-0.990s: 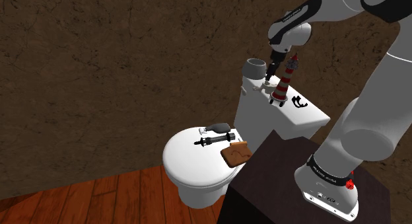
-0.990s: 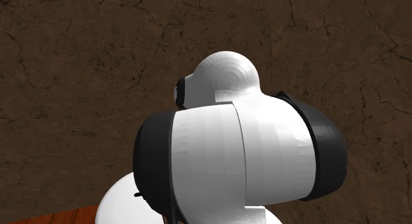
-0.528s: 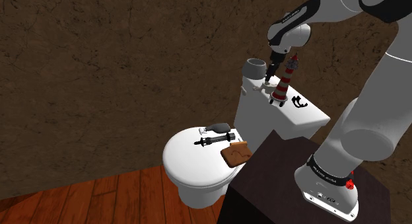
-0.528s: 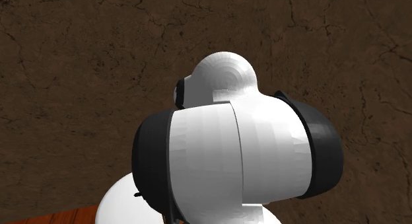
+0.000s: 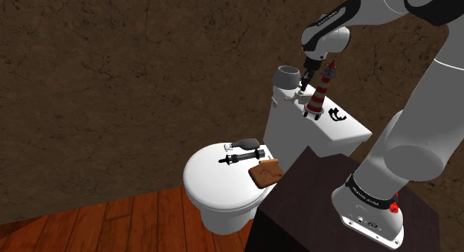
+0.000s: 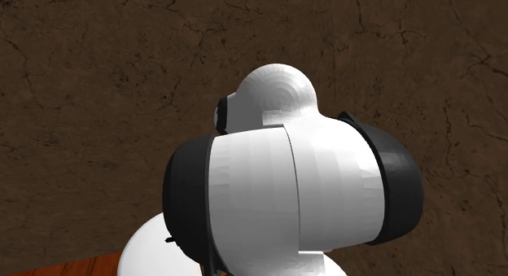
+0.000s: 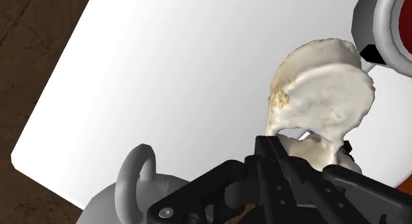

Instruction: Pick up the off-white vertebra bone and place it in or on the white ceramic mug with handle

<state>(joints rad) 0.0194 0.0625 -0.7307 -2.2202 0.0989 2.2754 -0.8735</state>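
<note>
On the toilet tank lid [image 5: 355, 127], the grey-white mug [image 5: 285, 76] stands at the shoulder view's left end. Just beside it, the black gripper [image 5: 303, 87] pinches the off-white vertebra bone [image 7: 321, 100] by its lower edge, low over the lid. A striped lighthouse figurine [image 5: 318, 94] crowds the right: a swinging lift could topple it, and the shallow grip may let the bone twist free.

Fingers [image 7: 277, 171] clasp off-white vertebra [image 7: 323, 104]; white lid [image 7: 171, 77] behind; grey mug [image 7: 140, 187] beside fingers.
</note>
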